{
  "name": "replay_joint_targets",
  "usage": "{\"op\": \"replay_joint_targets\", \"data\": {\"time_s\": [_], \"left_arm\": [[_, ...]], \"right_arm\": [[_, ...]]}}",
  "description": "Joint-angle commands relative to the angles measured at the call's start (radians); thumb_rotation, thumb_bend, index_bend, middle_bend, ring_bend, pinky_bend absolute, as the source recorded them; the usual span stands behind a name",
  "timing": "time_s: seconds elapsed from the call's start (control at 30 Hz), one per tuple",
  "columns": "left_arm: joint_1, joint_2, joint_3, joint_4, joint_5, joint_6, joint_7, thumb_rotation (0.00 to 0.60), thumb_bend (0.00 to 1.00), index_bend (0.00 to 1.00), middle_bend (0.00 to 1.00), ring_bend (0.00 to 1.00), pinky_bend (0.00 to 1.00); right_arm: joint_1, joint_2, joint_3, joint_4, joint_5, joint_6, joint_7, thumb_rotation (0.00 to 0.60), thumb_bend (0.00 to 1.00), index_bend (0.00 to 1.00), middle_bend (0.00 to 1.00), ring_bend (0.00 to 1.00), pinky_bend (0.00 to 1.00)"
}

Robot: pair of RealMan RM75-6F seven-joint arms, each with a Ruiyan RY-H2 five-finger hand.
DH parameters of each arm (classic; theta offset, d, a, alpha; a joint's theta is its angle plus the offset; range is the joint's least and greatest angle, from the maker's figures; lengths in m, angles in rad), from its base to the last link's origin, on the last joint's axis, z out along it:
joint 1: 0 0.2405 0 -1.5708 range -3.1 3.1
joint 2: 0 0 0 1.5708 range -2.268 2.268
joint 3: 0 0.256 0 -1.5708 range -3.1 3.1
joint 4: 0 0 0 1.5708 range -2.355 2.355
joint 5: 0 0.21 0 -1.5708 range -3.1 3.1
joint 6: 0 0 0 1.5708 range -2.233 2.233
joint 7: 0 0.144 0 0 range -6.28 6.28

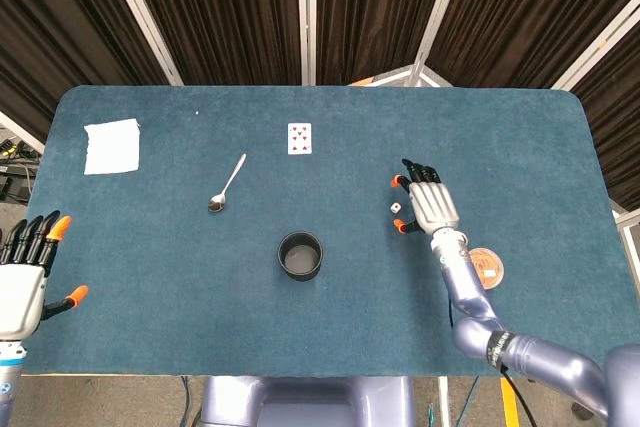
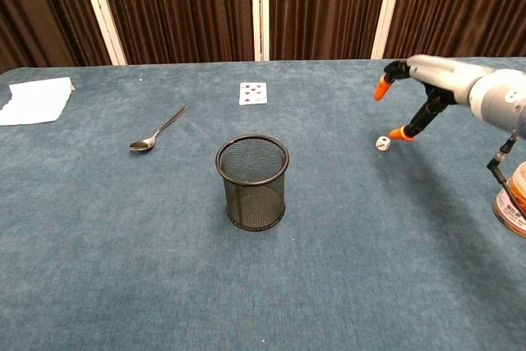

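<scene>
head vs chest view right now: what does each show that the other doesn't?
Head view only: the left hand, open at the table's near-left edge, and the jar's whole top. Chest view only: the mesh wall of the cup and the gap between the right hand and the table. Both: die by the right hand's fingertips, spoon, playing card, white paper.
</scene>
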Motion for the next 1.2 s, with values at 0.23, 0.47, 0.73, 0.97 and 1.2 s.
{"op": "replay_joint_targets", "data": {"time_s": [0.23,0.47,0.73,0.97,1.2], "left_arm": [[-0.003,-0.002,-0.001,0.002,-0.006,-0.005,0.001,0.6,0.05,0.0,0.0,0.0,0.0],[-0.005,-0.003,0.0,0.001,-0.007,-0.008,0.005,0.6,0.05,0.0,0.0,0.0,0.0],[-0.01,-0.004,0.0,0.001,-0.012,-0.016,0.006,0.6,0.05,0.0,0.0,0.0,0.0],[-0.008,-0.001,-0.003,0.002,-0.019,-0.014,-0.001,0.6,0.05,0.0,0.0,0.0,0.0],[-0.008,-0.001,-0.003,0.004,-0.021,-0.014,-0.003,0.6,0.05,0.0,0.0,0.0,0.0]], "right_arm": [[0.036,-0.062,-0.01,0.123,0.039,-0.05,0.03,0.6,0.15,0.37,0.05,0.0,0.0],[0.044,-0.094,-0.019,0.202,0.032,-0.065,0.059,0.6,0.18,0.41,0.08,0.0,0.0],[0.055,-0.141,-0.022,0.278,0.002,-0.072,0.106,0.6,0.21,0.42,0.09,0.0,0.0],[0.062,-0.166,-0.023,0.322,-0.014,-0.084,0.132,0.6,0.22,0.43,0.09,0.0,0.0],[0.07,-0.187,-0.026,0.365,-0.015,-0.102,0.132,0.6,0.26,0.47,0.12,0.0,0.0]]}}
